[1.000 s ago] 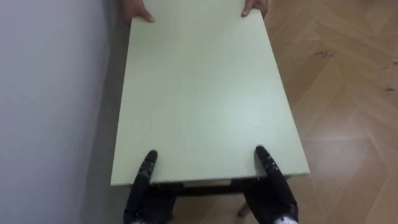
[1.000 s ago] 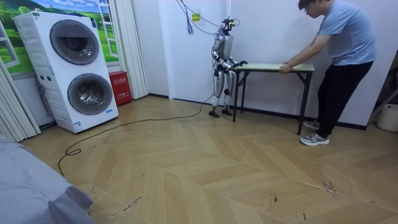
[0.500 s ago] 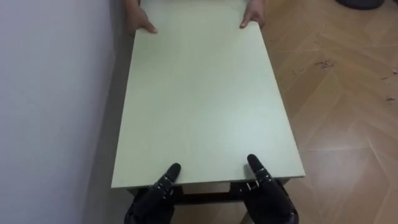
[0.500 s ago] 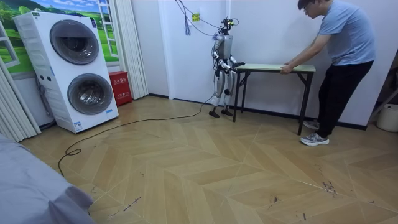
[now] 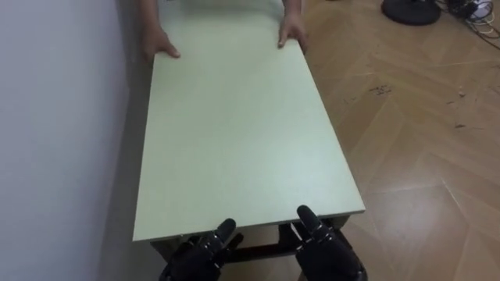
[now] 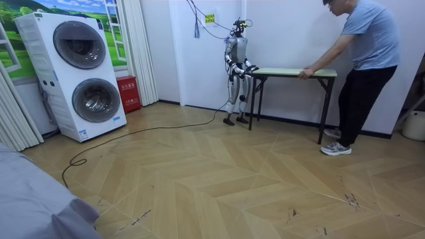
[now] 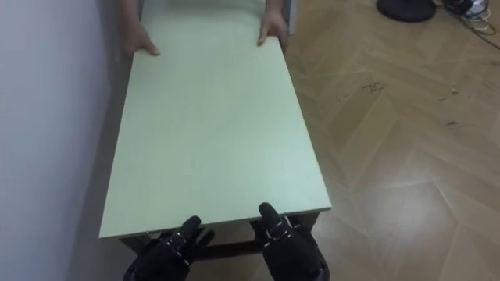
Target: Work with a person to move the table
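Note:
The table (image 5: 234,133) has a pale green top and dark legs, and stands lengthwise in front of me beside the white wall. My left hand (image 5: 201,251) and right hand (image 5: 324,248) are just below its near edge. Both are open, with fingers pointing up at the edge and nothing held. A person (image 6: 365,60) bends over the far end and holds both far corners, with one hand (image 5: 156,45) by the wall and the other hand (image 5: 291,31) on the floor side. In the room view I stand upright at the table's (image 6: 285,70) end, on the room view's left.
The white wall (image 5: 62,140) runs close along the table's left side. Wooden floor (image 5: 422,156) lies open to my right, with a black round base (image 5: 410,9) at the far right. A stacked washer and dryer (image 6: 73,73) and a red box (image 6: 127,93) stand across the room.
My thumbs have come off the tabletop, and both hands have drawn back below the near edge with fingers straightened. The person's hands stay on the far end. The head view has shifted.

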Tool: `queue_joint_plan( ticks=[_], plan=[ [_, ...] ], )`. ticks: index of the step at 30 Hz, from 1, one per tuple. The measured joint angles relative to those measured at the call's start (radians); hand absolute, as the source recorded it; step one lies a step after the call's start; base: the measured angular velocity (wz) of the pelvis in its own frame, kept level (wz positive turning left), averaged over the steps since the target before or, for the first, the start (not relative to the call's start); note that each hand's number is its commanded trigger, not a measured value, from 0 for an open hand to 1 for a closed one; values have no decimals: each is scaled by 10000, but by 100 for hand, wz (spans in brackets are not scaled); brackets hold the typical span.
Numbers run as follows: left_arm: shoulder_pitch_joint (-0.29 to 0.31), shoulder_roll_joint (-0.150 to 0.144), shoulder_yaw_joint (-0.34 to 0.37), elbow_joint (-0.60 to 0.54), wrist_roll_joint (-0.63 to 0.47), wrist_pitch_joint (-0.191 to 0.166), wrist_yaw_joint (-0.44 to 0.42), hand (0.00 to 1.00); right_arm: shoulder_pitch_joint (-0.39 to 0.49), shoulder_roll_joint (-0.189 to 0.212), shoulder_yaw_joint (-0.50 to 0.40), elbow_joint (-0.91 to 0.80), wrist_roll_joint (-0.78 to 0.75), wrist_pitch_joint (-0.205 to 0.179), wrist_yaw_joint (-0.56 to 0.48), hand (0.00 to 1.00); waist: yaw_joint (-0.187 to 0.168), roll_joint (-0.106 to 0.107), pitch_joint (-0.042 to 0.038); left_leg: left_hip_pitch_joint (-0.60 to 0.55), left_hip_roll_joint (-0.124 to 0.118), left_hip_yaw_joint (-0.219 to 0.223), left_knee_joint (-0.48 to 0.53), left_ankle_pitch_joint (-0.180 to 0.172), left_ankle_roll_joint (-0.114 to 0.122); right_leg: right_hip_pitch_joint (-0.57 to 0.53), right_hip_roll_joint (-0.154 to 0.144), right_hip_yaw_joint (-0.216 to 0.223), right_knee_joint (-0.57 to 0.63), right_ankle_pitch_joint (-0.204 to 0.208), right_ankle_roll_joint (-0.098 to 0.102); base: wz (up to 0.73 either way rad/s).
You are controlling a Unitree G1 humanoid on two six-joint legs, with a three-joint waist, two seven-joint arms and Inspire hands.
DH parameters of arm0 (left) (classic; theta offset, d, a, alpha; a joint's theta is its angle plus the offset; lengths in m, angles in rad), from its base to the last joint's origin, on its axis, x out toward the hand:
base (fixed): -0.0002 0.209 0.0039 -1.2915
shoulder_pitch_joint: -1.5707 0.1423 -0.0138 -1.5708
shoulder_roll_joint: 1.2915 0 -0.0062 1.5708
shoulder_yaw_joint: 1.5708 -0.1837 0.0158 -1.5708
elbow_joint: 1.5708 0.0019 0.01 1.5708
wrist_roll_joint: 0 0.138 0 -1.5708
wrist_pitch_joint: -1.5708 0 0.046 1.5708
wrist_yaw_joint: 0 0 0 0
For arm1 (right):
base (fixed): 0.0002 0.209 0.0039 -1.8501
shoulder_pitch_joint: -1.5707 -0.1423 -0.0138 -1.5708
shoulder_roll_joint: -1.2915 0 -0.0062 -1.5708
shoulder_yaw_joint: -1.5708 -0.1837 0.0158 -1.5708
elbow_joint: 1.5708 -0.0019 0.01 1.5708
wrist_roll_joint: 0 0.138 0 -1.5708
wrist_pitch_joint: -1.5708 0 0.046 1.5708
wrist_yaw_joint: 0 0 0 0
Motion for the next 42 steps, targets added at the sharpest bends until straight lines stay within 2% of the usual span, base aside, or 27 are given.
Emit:
queue_joint_plan(
  ticks=[5,9,14,16,19,20,23,28,31,33,38,42],
  plan=[
    [23,19,1,512,9,207,-104,0,-1,-17,-30,165,-1,77,8,0,-34,16,-7,-47,21,1,34,-1,-11,-21,10,-75,7,3,-3,2],
    [28,104,9,952,400,233,-114,0,-86,-70,-56,1131,-235,79,33,0,-27,19,-13,-54,35,4,31,4,-11,-19,-1,-282,3,12,-1,3],
    [175,97,439,1737,1700,242,-135,0,-79,-17,-678,2356,-1671,198,-1,0,-27,1,-18,0,42,-15,-39,13,-32,-17,1,-319,3,38,18,-3],
    [137,128,708,2214,1878,233,-125,0,-107,-35,-792,3008,-2295,200,-17,0,-31,-93,-97,45,45,-17,-48,19,-31,33,12,-303,-1,39,19,0],
    [40,159,1005,2833,1976,134,-97,0,-99,-123,-837,3886,-3108,192,-288,0,10,-140,-103,98,49,-17,-31,5,-50,94,20,-285,-8,40,19,-2],
    [-37,101,1169,3140,2171,128,-115,0,-157,-117,-1054,4300,-3564,169,-378,0,41,-160,-86,98,51,-3,-36,6,-48,89,19,-280,-31,46,9,-7],
    [-169,42,1513,4127,2613,141,-65,0,-401,-137,-1581,5609,-3942,198,-553,0,47,-156,-129,134,54,-6,-39,7,-46,157,31,-270,-149,93,-2,-2],
    [165,-60,1945,4859,3604,173,475,0,-348,-127,-1793,6781,-4161,343,-1127,0,35,-149,-108,158,61,-20,-47,11,-52,173,37,-283,-159,103,-6,0],
    [174,-317,2477,5536,4108,203,788,0,-406,-56,-1835,7547,-4521,534,-1613,0,62,-137,-105,177,64,-21,-94,34,-79,167,41,-286,-160,103,-6,0],
    [127,-547,3212,5910,4659,189,1066,0,-435,134,-2502,8061,-5100,638,-1977,0,64,-126,-105,291,69,-25,-191,67,-91,182,44,-253,-198,104,-9,-13],
    [113,-634,3707,5972,5650,221,1863,0,-491,226,-2977,8247,-5673,766,-2625,0,45,-117,-103,378,100,-15,-267,79,-117,225,65,-301,-226,122,-38,-6],
    [27,-938,4424,6016,6628,420,2638,0,-774,207,-3143,8292,-6335,1083,-2985,0,50,-142,-111,384,104,-12,-324,102,-146,251,72,-335,-335,146,-80,0]
  ],
)
